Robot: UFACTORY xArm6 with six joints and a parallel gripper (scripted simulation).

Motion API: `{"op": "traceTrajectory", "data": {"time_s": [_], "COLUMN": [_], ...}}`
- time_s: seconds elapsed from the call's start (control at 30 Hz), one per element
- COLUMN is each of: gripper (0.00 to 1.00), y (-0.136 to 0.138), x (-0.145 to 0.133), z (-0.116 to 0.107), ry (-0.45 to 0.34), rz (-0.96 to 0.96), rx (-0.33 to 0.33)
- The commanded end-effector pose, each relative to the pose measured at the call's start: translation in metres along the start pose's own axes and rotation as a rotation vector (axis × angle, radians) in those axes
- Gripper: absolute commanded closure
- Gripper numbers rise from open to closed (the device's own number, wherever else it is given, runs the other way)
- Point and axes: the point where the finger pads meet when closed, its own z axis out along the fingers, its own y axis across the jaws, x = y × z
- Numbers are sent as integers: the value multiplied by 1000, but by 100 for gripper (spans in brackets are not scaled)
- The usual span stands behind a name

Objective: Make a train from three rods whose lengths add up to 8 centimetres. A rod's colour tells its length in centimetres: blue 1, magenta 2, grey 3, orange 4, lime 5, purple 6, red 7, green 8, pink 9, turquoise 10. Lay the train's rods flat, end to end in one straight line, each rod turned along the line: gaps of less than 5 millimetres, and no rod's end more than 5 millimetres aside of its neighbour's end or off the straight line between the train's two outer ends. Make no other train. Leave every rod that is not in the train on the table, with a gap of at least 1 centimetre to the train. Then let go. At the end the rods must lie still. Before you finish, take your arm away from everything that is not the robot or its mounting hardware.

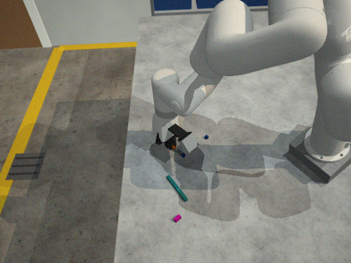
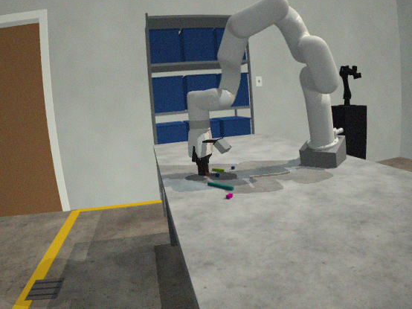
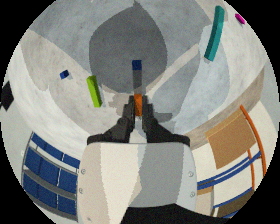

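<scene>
My gripper [image 1: 171,146] [image 2: 203,173] [image 3: 138,102] points down and is shut on the orange rod [image 1: 173,147] [image 2: 207,173] [image 3: 138,109], low at the table. The grey rod [image 1: 178,151] [image 3: 137,81] lies in shadow straight beyond the orange rod's end. A blue rod [image 1: 183,154] [image 2: 217,175] [image 3: 137,65] is at the grey rod's far end. In the wrist view the three look in one line; any small gap at the orange end is too fine to tell. The fingers hide part of the orange rod.
A lime rod [image 2: 218,170] [image 3: 94,92] lies to one side, hidden in the top view. Another blue rod [image 1: 206,137] [image 2: 233,167] [image 3: 64,74] lies beyond it. A turquoise rod [image 1: 177,188] [image 2: 220,186] [image 3: 214,34] and a magenta rod [image 1: 177,218] [image 2: 229,196] [image 3: 240,19] lie on the other side.
</scene>
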Motion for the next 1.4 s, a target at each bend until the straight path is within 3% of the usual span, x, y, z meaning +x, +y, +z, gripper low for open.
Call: {"op": "traceTrajectory", "data": {"time_s": [0.0, 0.63, 1.13, 1.37], "gripper": [96, 96, 76, 76], "y": [1, 1, 1, 1], "x": [-1, -1, -1, -1], "z": [-1, -1, -1, -1], "ry": [-3, -3, -3, -3], "rz": [0, 0, 0, 0], "rx": [-2, -2, -2, -2]}}
